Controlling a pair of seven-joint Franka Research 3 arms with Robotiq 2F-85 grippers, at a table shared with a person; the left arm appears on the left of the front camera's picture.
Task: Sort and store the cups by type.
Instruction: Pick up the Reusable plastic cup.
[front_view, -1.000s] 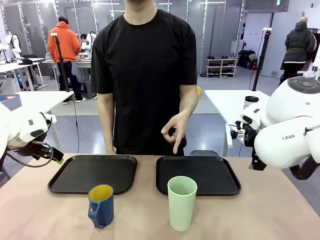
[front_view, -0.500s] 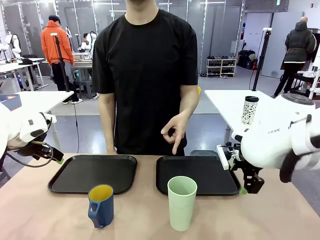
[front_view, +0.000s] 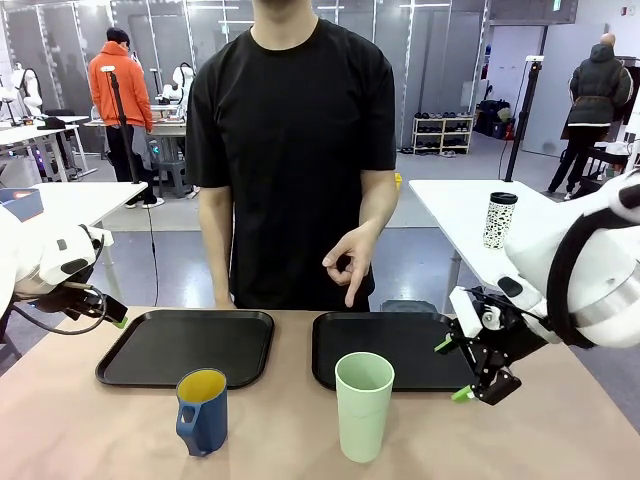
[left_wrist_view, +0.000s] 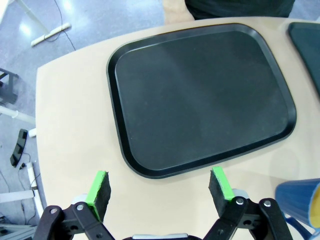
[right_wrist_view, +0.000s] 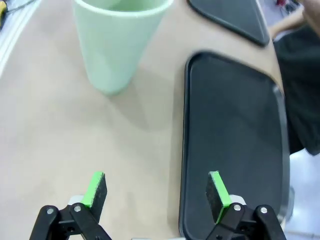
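Just off the right tray's near right corner, the right gripper hangs low, jaws spread wide, nothing between them. The tumbler stands upright on bare table just in front of that tray's near edge, apart from the gripper.

Recommended: approach level from the side, straddle the wall below the rim and close gently, since the tapered body looks prone to slipping.

Tumbler: tall, pale mint green, handleless. The blue mug stands well to the tray's left. The left gripper is likewise fully open and empty.
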